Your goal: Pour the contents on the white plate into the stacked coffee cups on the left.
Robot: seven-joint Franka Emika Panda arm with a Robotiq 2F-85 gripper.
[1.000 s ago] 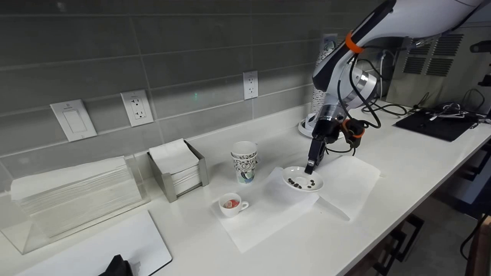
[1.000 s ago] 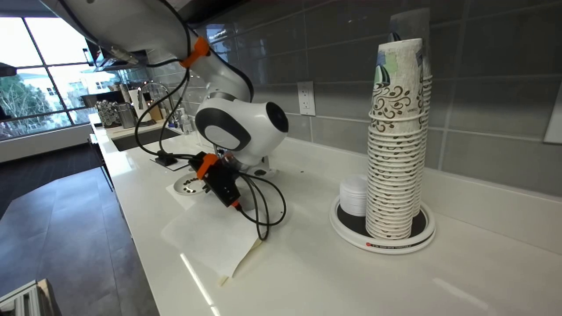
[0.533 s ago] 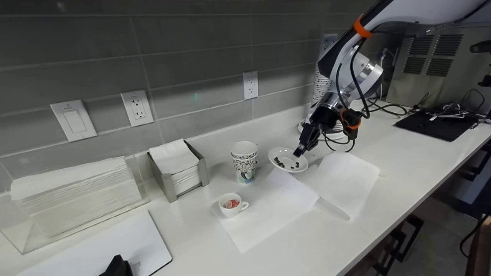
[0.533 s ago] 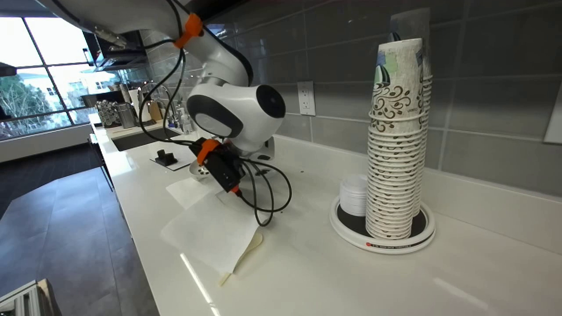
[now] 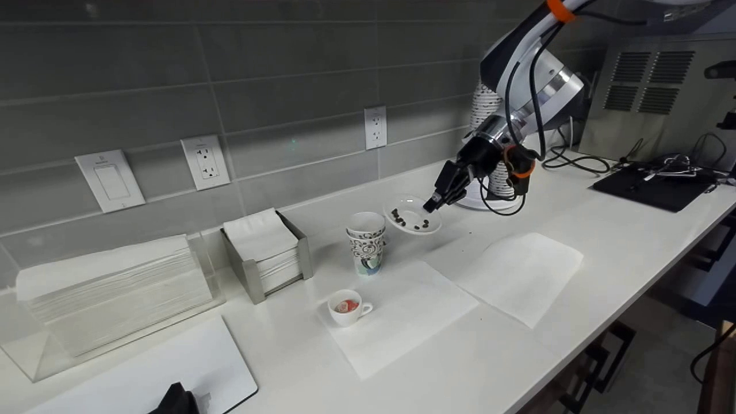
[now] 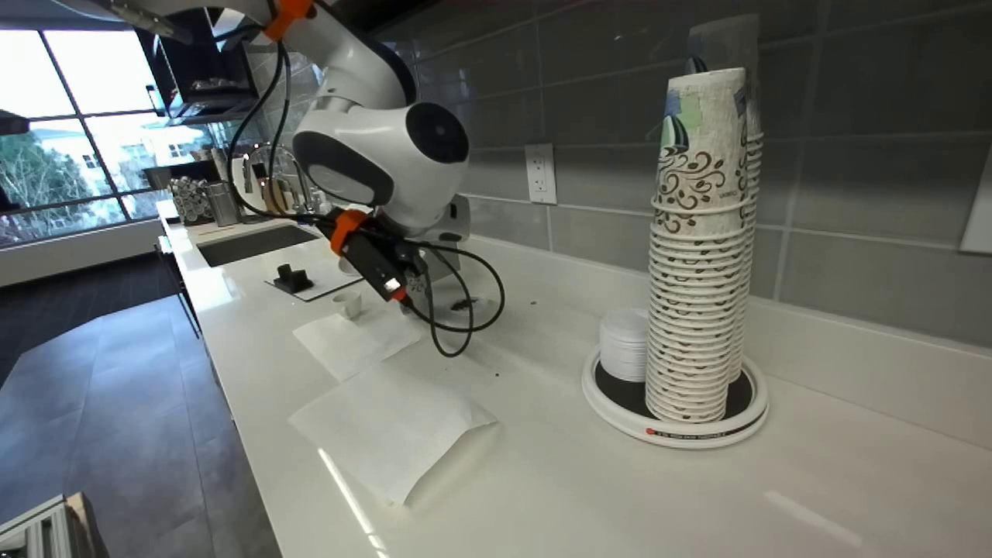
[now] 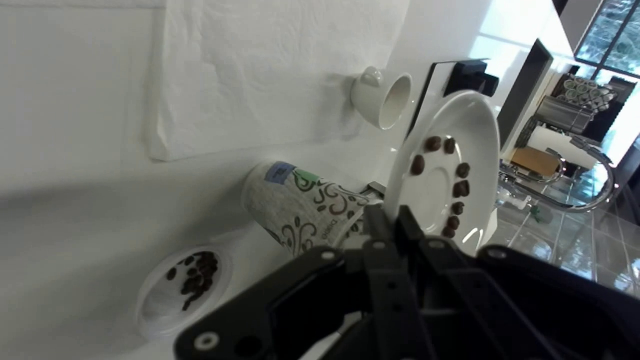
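Note:
My gripper (image 5: 432, 204) is shut on the rim of the white plate (image 5: 413, 214) and holds it in the air above the counter. Several dark beans lie on the plate; they also show in the wrist view on the plate (image 7: 430, 192), ahead of the fingertips (image 7: 392, 217). The stacked coffee cups (image 5: 367, 247), patterned paper, stand upright just left of the plate in an exterior view. The wrist view shows the cups (image 7: 305, 207) beside the fingers, their rim partly hidden by the gripper. In an exterior view (image 6: 372, 260) my wrist hides the fingertips.
A small white mug (image 5: 345, 309) with a red item stands on a paper sheet (image 5: 402, 322). A shallow white container (image 7: 172, 295) with beans lies near the cups. A napkin holder (image 5: 270, 256) stands left of them. A tall cup stack (image 6: 697, 310) stands by the wall.
My gripper has lifted the plate and carried it toward the wall and the stacked cups. The beans stay on it. The loose paper sheet has shifted and lies flatter.

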